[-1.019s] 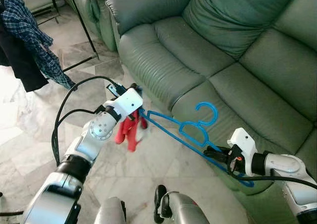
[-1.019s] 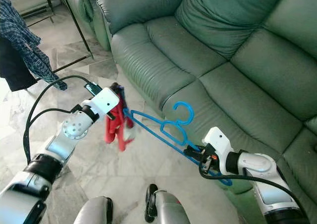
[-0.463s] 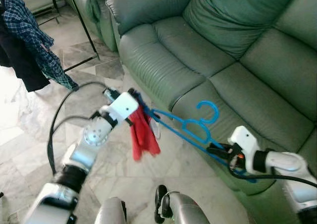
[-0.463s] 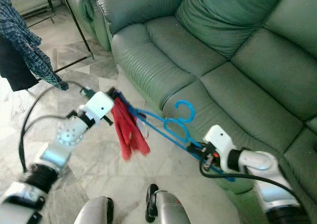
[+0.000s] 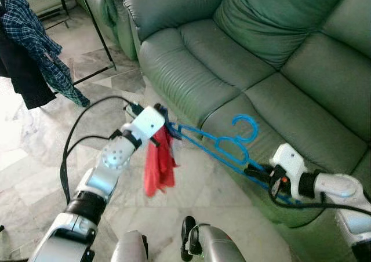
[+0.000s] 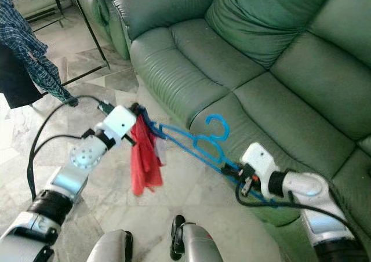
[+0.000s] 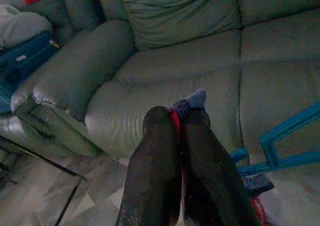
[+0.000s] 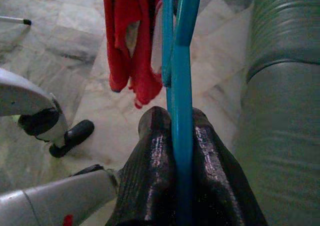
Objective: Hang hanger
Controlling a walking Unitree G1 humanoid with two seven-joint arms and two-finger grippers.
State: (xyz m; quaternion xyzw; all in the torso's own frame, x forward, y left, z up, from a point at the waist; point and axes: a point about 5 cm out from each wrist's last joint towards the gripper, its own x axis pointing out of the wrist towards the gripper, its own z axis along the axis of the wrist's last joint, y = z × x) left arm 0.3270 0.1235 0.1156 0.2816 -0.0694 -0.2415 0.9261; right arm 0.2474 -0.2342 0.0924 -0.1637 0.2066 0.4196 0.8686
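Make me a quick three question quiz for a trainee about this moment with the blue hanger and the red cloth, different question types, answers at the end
1. True or false: the right gripper is shut on one end of the blue hanger.
2. Multiple choice: what is pinched between the left gripper's fingers? A) a plaid shirt B) the red garment C) a cable
3. Fill in: the hanger's hook points toward the green ____.

Key:
1. True. In the right wrist view the blue bar runs between the closed fingers.
2. B. The red garment hangs below the left gripper, at the hanger's other end.
3. sofa.
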